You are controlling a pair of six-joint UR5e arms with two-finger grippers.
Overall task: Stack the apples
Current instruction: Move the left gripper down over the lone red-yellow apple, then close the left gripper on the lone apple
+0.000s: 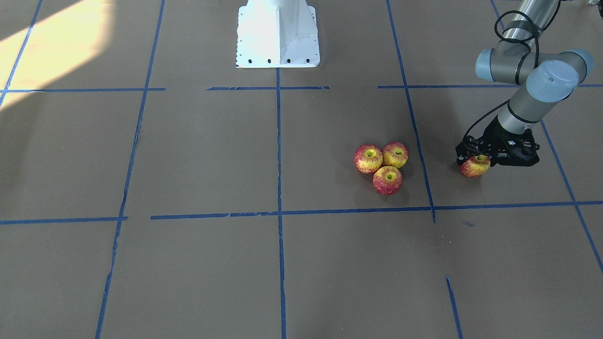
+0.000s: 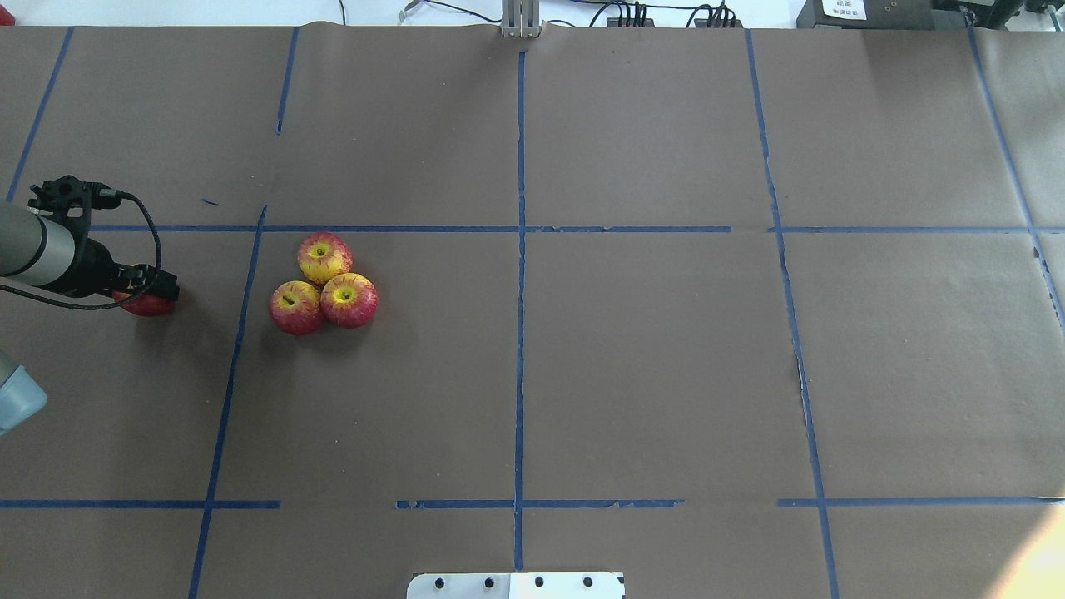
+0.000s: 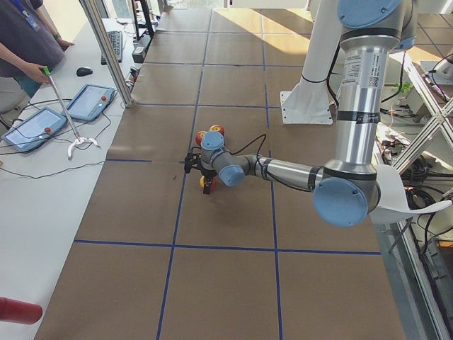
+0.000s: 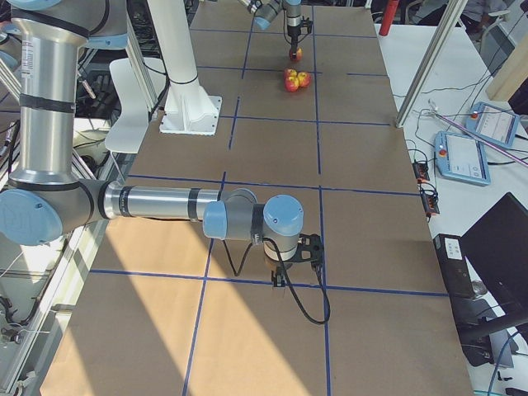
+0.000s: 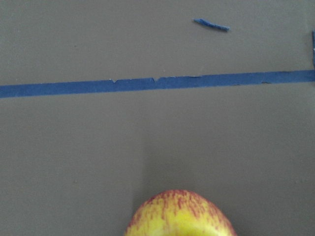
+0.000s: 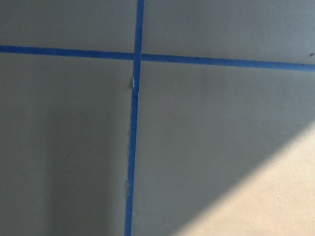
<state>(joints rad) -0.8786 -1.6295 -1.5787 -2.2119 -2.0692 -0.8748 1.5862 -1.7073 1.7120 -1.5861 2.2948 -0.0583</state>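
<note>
Three apples (image 1: 368, 158) (image 1: 395, 154) (image 1: 387, 180), red with yellow streaks, sit touching in a triangle on the brown table; they also show in the overhead view (image 2: 324, 257). A fourth apple (image 1: 475, 165) (image 2: 148, 304) sits between the fingers of my left gripper (image 1: 476, 162) (image 2: 146, 295), low over the table and apart from the cluster. Its top fills the bottom of the left wrist view (image 5: 179, 214). My right gripper (image 4: 297, 260) shows clearly only in the right side view, far from the apples, and I cannot tell its state.
The white robot base (image 1: 278, 33) stands at the table's robot side. Blue tape lines (image 2: 520, 249) cross the brown paper. A side table with tablets (image 3: 42, 127) and a person (image 3: 28, 42) are beyond the edge across from the robot.
</note>
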